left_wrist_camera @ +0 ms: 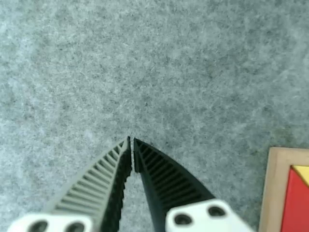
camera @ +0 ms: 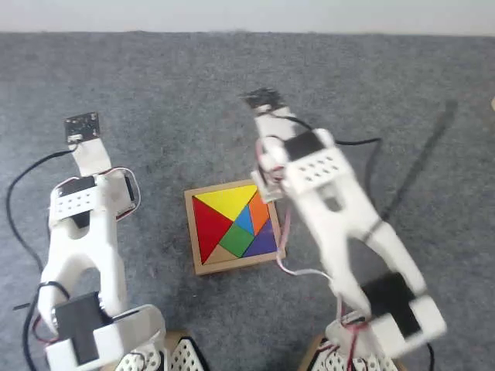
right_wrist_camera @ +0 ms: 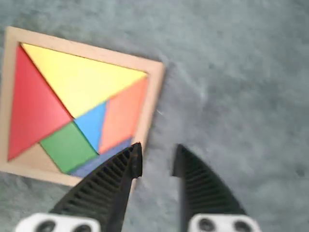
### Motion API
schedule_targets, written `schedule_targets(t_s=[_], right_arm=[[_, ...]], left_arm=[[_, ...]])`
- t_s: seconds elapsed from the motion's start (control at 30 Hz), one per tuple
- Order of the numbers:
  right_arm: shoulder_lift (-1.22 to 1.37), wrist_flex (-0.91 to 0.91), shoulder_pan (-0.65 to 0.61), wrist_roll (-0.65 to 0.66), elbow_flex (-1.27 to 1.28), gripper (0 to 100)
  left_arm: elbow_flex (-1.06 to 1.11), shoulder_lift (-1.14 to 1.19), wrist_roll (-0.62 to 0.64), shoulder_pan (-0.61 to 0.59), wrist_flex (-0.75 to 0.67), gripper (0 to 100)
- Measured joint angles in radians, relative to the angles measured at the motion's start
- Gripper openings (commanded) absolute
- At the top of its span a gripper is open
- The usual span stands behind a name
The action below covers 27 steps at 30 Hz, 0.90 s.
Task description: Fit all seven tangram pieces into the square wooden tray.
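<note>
On the grey mat (camera: 155, 93), found the square wooden tray (camera: 232, 267) lying flat. Counted inside it a red triangle (camera: 205, 224), a yellow triangle (camera: 228, 201), an orange piece (camera: 257, 212), a blue triangle (camera: 244, 220), a green square (camera: 236, 239) and a purple piece (camera: 264, 241), all set flush. Noted a tan triangle (camera: 220, 253) in one corner; could not tell whether piece or bare tray floor. Saw the left gripper (left_wrist_camera: 131, 140) pressed together at the tips, holding nothing, above bare mat beside the tray. Saw the right gripper (right_wrist_camera: 157, 150) spread apart and empty at the tray's edge by the purple piece, half over the rim, half over the mat.
</note>
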Motion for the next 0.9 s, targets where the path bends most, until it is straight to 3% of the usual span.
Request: schedule_targets(t_s=[0.3,0.53,0.9], right_arm=[[-0.443,-0.055,0.199,0.008,0.393,1.9],[-0.786,-0.233,0.245,0.061,0.809,1.9],[-1.316,-0.327,0.249,0.098,1.297,1.9]], left_arm=[[0.137,-0.103,-0.015,0.026,-0.068,1],[0.405,-0.466,-0.043,0.061,-0.152,1],[0.712,-1.031,-0.193,0.176,-0.103,2]])
